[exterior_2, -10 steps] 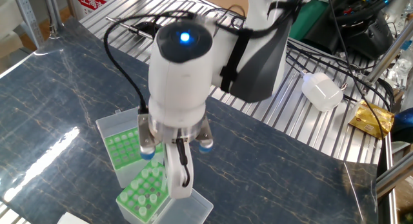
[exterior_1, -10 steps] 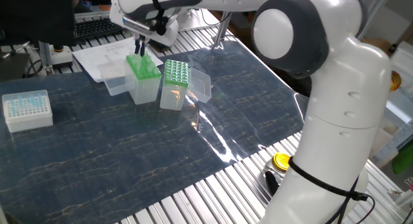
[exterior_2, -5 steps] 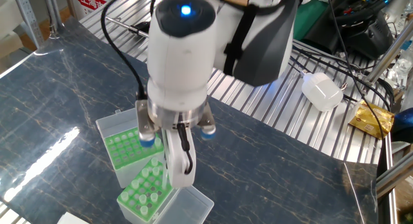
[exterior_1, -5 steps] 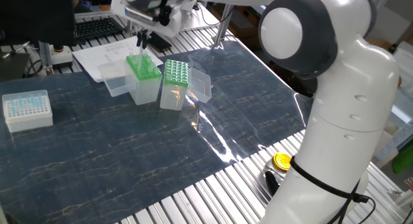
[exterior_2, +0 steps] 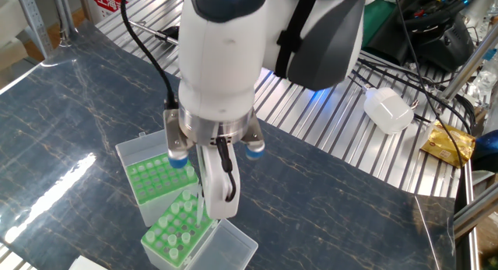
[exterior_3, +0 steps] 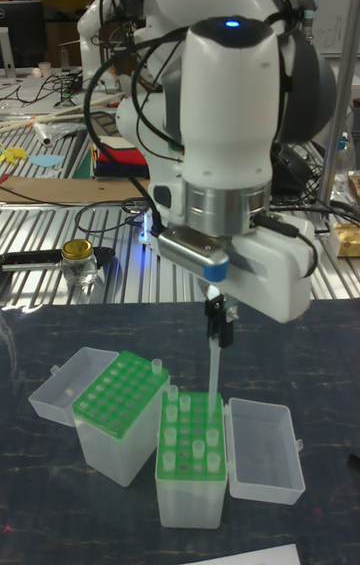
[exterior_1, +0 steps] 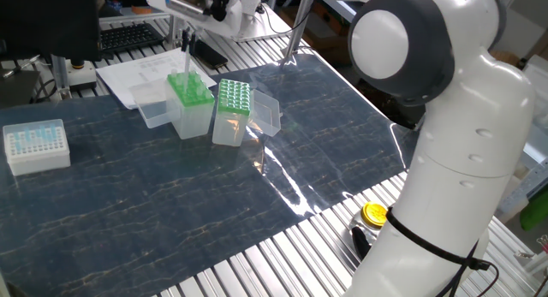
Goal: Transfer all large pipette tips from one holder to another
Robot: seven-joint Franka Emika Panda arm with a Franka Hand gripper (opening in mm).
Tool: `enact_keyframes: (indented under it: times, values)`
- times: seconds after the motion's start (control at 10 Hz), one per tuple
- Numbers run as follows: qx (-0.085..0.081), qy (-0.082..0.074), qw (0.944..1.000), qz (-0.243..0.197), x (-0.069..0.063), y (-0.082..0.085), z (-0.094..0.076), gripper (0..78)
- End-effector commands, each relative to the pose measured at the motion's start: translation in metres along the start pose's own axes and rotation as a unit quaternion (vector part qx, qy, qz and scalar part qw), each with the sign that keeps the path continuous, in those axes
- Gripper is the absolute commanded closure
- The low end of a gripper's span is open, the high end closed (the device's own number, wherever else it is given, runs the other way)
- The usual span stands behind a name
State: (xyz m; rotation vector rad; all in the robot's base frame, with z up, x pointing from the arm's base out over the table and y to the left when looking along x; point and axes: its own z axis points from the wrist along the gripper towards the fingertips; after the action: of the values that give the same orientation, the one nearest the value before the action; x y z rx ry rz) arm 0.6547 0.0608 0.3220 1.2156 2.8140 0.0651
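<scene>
Pipette tip [exterior_3: 214, 365] hangs upright, pinched in the narrow jaws of the gripper [exterior_3: 217, 310], still partly in the right-hand rack [exterior_3: 192, 435]; its long axis is vertical, and the emptier rack [exterior_3: 122, 390] lies left.

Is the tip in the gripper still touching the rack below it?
Still touching. In the tall fixed view the tip hangs from the gripper, its lower end still in the rack.

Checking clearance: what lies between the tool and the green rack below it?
In the tall fixed view, one pipette tip held by the tool is still partly in the green rack; nothing else.
</scene>
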Motion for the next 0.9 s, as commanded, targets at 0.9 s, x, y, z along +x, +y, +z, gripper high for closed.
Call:
enact_keyframes:
  times: [0.9]
  values:
    - [-0.008, 0.014, 0.9996, -0.021, -0.011, -0.008, -0.036, 76.4]
